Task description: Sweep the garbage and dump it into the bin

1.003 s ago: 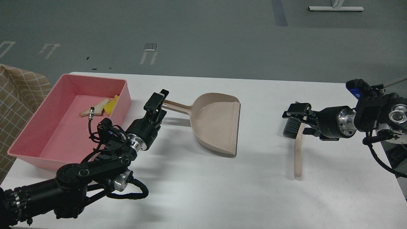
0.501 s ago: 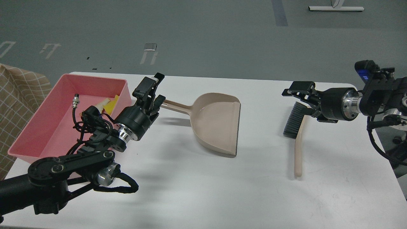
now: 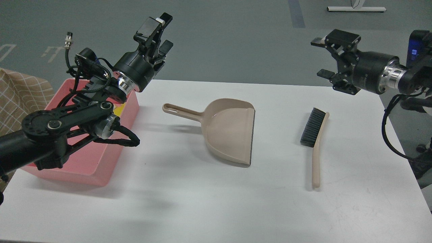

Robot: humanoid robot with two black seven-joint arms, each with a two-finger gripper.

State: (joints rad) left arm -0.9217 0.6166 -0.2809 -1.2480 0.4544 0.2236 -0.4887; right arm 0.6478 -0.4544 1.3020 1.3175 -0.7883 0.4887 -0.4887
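The pink bin point(image 3: 101, 165) stands at the table's left, mostly hidden behind my left arm. A sliver of the yellow sponge point(image 3: 118, 109) shows inside it by its right wall; the bread slice is hidden. My left gripper point(image 3: 157, 33) is open and empty, raised high above the bin's far right corner. My right gripper point(image 3: 322, 56) is open and empty, raised above the table's far right edge. The beige dustpan point(image 3: 229, 131) lies empty at mid-table, handle pointing left. The brush point(image 3: 315, 135) lies flat to its right.
The white table point(image 3: 202, 202) has its right edge well to the right of the brush. A checkered cloth point(image 3: 17, 98) hangs at the far left beyond the bin. Grey floor lies behind the table.
Both arms have lifted up and away from the table. The left gripper rose from the dustpan handle, the right from the brush; both tools now lie free.
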